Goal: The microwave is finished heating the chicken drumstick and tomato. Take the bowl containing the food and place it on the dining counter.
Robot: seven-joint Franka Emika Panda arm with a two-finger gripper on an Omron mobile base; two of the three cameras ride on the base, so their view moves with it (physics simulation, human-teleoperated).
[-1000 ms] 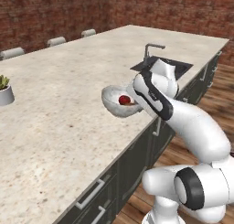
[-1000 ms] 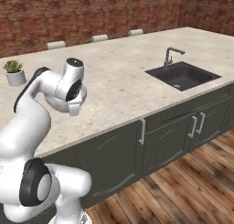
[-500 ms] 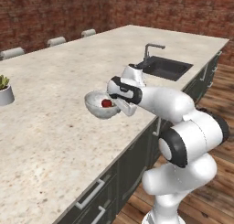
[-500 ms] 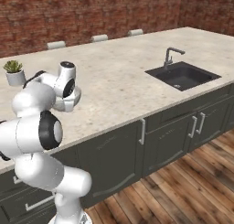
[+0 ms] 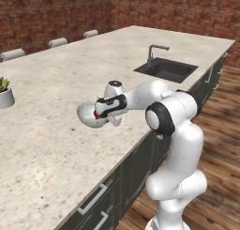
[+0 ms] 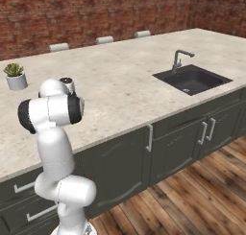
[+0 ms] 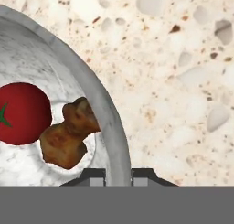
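This is a home kitchen, rendered by computer. A large beige speckled stone counter fills the middle of both base views. On the right of the frame it has a dark inset sink with a chrome faucet. Under the counter are dark grey cabinets with metal handles, and the floor at the lower right is of wooden planks. A red brick wall runs along the top. Chair backs stand behind the far edge, and a small potted plant sits at the upper left.
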